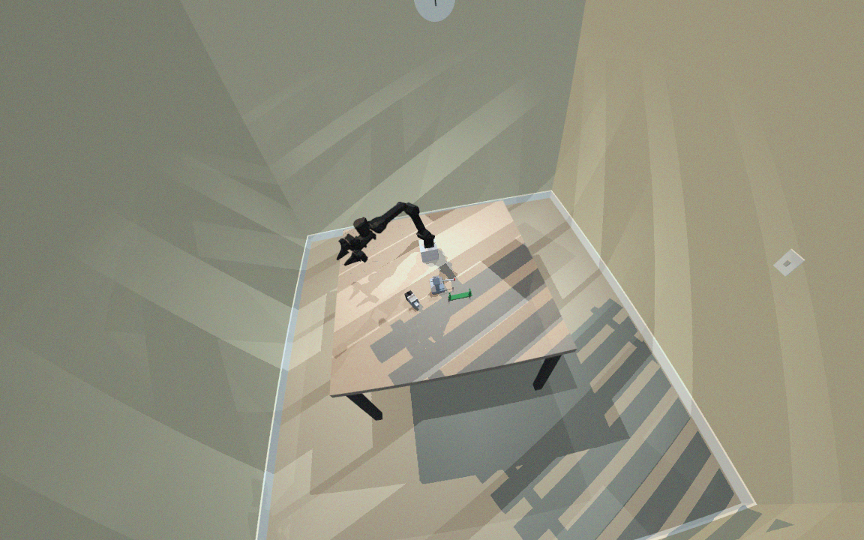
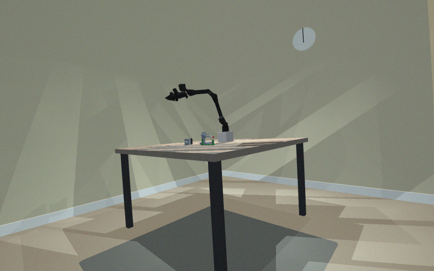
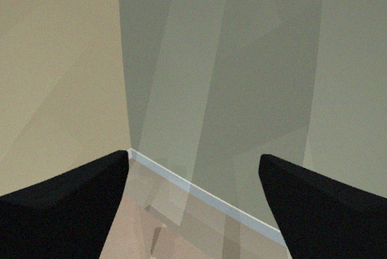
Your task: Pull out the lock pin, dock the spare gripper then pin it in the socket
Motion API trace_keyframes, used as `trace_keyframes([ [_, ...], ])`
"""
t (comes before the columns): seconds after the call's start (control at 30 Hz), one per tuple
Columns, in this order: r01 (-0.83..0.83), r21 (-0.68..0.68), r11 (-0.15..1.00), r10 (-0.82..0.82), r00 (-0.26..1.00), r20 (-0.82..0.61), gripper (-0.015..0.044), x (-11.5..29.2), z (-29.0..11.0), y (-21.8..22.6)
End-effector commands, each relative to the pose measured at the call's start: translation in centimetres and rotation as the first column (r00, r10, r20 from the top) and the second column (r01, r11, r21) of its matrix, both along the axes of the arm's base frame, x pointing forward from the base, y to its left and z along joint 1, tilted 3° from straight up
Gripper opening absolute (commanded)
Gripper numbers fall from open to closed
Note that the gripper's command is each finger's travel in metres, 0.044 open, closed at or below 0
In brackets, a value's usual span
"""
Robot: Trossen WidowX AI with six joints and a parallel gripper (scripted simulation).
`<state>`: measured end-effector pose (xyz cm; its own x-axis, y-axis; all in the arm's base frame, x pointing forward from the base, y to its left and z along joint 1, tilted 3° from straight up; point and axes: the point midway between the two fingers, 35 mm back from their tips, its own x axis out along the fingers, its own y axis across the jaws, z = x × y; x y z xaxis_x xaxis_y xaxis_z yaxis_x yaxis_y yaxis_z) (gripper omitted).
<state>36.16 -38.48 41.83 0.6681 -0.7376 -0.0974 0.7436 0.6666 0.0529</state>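
My gripper [image 1: 349, 256] [image 2: 168, 97] [image 3: 193, 162] is open and empty. It hangs high in the air above the table's far left part, well away from the parts. The grey mount [image 1: 436, 284] [image 2: 204, 136] stands beside a separate green piece [image 1: 460, 295] [image 2: 207, 143] in the middle of the table, near the arm's white pedestal [image 1: 429, 254] [image 2: 225, 136]. A pin with a red tip [image 2: 213, 136] shows at the mount. The spare gripper [image 1: 412, 300] [image 2: 187, 141], small and dark with a pale body, lies on the table just left of the mount. The wrist view shows only the two dark fingers, the walls, the floor and part of the table.
The wooden table [image 1: 489, 349] [image 2: 245, 145] stands on black legs in a room with a pale skirting board [image 3: 215, 200]. The arm stretches from its pedestal up and to the left.
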Motion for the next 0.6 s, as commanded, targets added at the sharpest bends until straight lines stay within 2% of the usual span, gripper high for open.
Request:
trace_keyframes([
  [0.0, -0.099, 0.013, 0.995, 0.100, 0.984, -0.149, 0.0300, 2.9, -3.0, 3.8],
  [0.13, -0.232, 0.034, 0.972, 0.231, 0.917, -0.325, 0.0300, 5.8, -6.8, 8.7],
  [0.27, -0.374, 0.061, 0.925, 0.355, 0.799, -0.486, 0.0300, 7.7, -10.2, 13.9],
  [0.57, -0.673, 0.170, 0.719, 0.533, 0.378, -0.757, 0.0300, 8.6, -17.4, 26.1],
])
